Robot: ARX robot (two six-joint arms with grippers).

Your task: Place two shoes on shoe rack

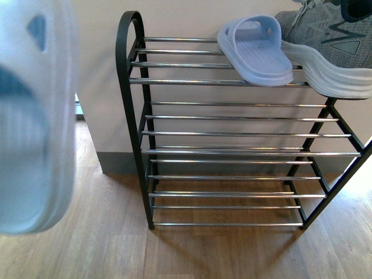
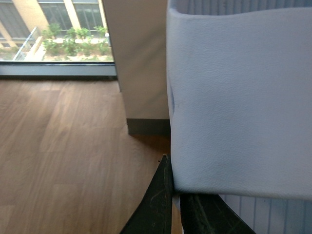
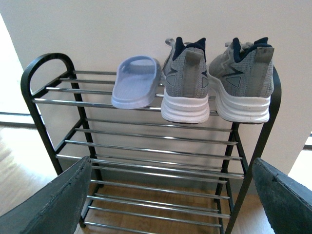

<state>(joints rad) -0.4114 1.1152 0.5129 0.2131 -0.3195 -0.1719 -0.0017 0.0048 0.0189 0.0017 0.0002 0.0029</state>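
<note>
A pale blue slide sandal (image 1: 35, 116) hangs blurred and very close at the left of the front view. My left gripper (image 2: 171, 187) is shut on that sandal (image 2: 239, 97), pinching its edge between dark fingers (image 2: 156, 204). The shoe rack (image 1: 131, 116) stands against the wall, black framed with chrome bars. On its top tier lie a second pale blue slide sandal (image 3: 136, 80) and two grey sneakers (image 3: 187, 83), heels outward. My right gripper (image 3: 170, 195) faces the rack, open and holding nothing.
Wooden floor (image 1: 87, 250) spreads round the rack. A beige wall (image 3: 97, 29) backs it, with a dark skirting board (image 1: 116, 163). A low window (image 2: 53, 34) shows beyond the wall's corner. The lower tiers (image 1: 232, 151) hold no shoes.
</note>
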